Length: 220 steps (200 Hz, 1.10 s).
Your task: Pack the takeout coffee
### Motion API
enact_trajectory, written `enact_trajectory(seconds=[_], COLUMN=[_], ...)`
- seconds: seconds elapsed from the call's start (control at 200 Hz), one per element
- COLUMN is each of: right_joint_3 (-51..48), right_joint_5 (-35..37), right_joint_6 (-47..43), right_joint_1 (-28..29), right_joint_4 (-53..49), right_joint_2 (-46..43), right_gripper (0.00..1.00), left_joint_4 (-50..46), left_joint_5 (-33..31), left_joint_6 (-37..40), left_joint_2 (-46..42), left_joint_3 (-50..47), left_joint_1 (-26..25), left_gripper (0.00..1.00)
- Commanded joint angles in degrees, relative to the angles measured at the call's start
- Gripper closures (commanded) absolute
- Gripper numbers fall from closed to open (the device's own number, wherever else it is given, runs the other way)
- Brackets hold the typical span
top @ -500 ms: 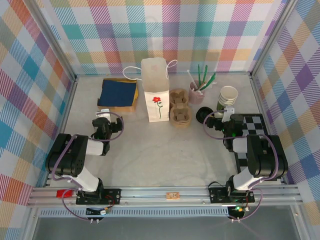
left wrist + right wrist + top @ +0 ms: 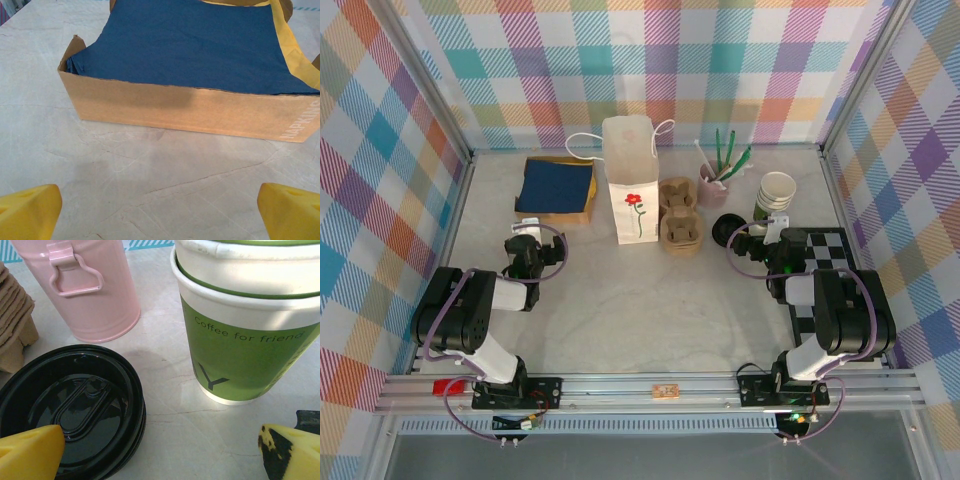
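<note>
The takeout coffee, a cup with its lid on, is out of view. A low stack of black lids [image 2: 70, 410] [image 2: 727, 230] lies on the table. Beside it stand nested lidless green paper cups [image 2: 245, 330] [image 2: 776, 194] with white rims. My right gripper [image 2: 160, 452] [image 2: 752, 226] is open just short of both, its left fingertip in front of the lids and its right one below the cups. It holds nothing. My left gripper [image 2: 160, 215] [image 2: 525, 238] is open over bare table, facing a cardboard napkin box [image 2: 190, 107] [image 2: 560, 188].
A white paper bag [image 2: 630, 180] with a red flower stands upright at back centre. Brown cardboard cup carriers [image 2: 680, 215] [image 2: 15, 330] sit right of it. A pink pot [image 2: 85, 285] [image 2: 713, 185] holds sticks. A checkered board [image 2: 830, 250] lies at the right.
</note>
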Motion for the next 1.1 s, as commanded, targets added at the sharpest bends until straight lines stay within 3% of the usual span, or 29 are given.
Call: enact_trajectory(seconds=[0.0,0.36,0.49,0.675,0.955,1.01,1.095], right_joint_3=[0.53,0.53,0.53,-0.49,1.85,5.80,13.75], right_joint_5=[-1.28,-1.29,-1.20,-2.37,-1.20,2.32,14.50], right_joint_6=[-0.76,-0.69,-0.69,-1.61,2.70,9.32,27.52], right_joint_1=[0.19,0.24,0.29,0.58,1.90,1.89,1.89], right_joint_4=[1.48,1.48,1.48,0.43,-22.76,-33.91,-57.40], right_joint_2=[-0.68,-0.70,-0.70,-4.36,-23.09,-24.84,-25.06], right_gripper=[0.01,0.01,0.01,0.01,0.01,0.01,0.01], left_joint_4=[-0.12,-0.12,0.18,-3.88,-22.48,-27.49,-34.19], left_joint_5=[0.64,0.69,0.45,-4.85,-9.56,-9.43,-8.57], left_joint_6=[-0.38,-0.38,-0.29,-1.21,-4.48,-7.70,-13.52], left_joint_2=[-0.80,-0.80,-0.89,-4.85,-15.53,-18.02,-21.18], left_joint_3=[0.90,0.90,0.66,1.12,6.24,7.93,11.16], left_joint_1=[0.75,0.73,0.68,-0.19,-1.72,-1.79,-1.94], left_gripper=[0.00,0.00,0.04,0.06,0.06,0.06,0.06])
